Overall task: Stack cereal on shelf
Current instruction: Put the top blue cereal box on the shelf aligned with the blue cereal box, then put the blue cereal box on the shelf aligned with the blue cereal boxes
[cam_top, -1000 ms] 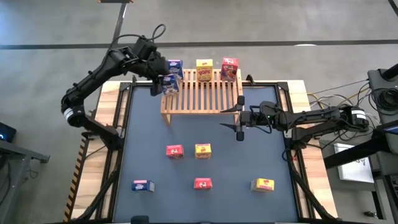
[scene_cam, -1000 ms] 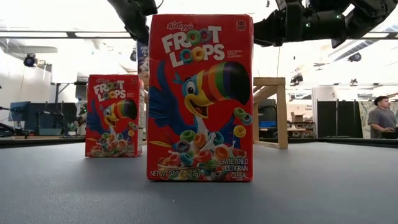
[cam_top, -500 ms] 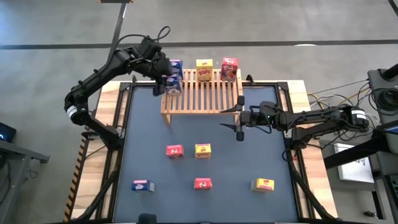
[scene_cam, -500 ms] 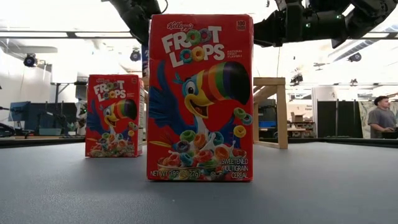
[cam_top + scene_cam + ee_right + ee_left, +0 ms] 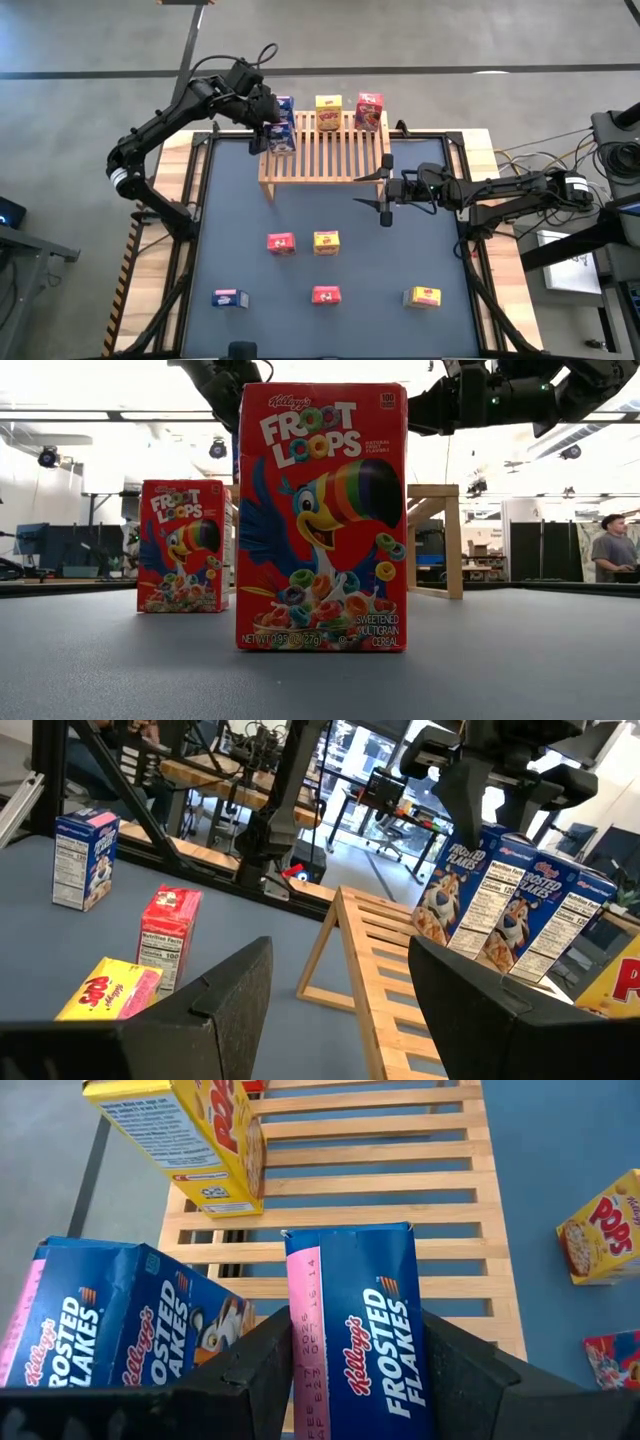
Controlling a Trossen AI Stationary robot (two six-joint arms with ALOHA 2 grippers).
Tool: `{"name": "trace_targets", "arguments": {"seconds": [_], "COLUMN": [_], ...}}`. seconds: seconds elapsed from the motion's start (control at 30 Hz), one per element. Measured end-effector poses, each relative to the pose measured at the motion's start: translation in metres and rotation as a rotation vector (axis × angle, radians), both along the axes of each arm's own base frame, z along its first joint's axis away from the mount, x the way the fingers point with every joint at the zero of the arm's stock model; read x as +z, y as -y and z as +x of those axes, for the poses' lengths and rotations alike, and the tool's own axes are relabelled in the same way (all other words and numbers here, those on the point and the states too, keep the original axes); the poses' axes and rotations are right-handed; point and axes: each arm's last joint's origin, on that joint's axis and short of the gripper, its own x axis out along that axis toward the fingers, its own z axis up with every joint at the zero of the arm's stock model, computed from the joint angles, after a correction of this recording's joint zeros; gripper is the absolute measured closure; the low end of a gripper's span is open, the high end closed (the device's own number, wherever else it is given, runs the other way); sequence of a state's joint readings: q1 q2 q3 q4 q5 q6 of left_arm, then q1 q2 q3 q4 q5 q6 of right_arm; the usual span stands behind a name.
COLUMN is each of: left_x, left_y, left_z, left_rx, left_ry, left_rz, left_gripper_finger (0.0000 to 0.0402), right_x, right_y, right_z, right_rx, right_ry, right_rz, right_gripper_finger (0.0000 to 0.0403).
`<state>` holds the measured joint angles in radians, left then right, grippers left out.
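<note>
High view: the left gripper (image 5: 272,128) is clamped on a blue box (image 5: 281,139) over the shelf (image 5: 325,150)'s left end (a second blue box (image 5: 283,106) stands just behind); the right gripper (image 5: 386,197) hangs off the shelf's right side, jaws apart and empty.
Low view: a red box (image 5: 322,517) fills the front; both arms overhead.
Left wrist view: blue box squeezed between the jaws, slats beyond, yellow box (image 5: 190,1135) farther along.
Right wrist view: fingers (image 5: 205,1010) spread wide, shelf ahead between them.
</note>
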<state>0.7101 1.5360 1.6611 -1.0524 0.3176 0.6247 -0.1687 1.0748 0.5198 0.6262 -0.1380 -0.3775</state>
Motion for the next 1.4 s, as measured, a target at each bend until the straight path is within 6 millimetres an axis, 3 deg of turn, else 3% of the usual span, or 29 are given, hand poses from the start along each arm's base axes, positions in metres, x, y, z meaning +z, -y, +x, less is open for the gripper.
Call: {"name": "trace_targets", "arguments": {"seconds": [0.43,0.83,1.2,1.4], "left_x": [0.002,0.022,0.057,0.053], "left_y": [0.0,0.017,0.056,0.093], "left_z": [-0.002,-0.02,-0.066,-0.084], "left_rx": [0.042,0.067,0.144,0.165], "left_ry": [-0.026,0.022,0.09,0.006], "left_rz": [0.042,0.073,0.13,0.017], "left_gripper_finger": [0.0176,0.0171,0.0171,0.0174], "right_x": [0.0,0.0,0.0,-0.002], "right_y": [0.0,0.0,0.0,0.0], "right_z": [0.0,0.0,0.0,0.0], "right_rx": [0.0,0.001,0.001,0.001], "right_ry": [0.0,0.0,-0.002,-0.017], "right_rz": [0.003,0.003,0.02,0.043], "right_gripper_finger": [0.0179,0.0179,0.0179,0.0179]}}
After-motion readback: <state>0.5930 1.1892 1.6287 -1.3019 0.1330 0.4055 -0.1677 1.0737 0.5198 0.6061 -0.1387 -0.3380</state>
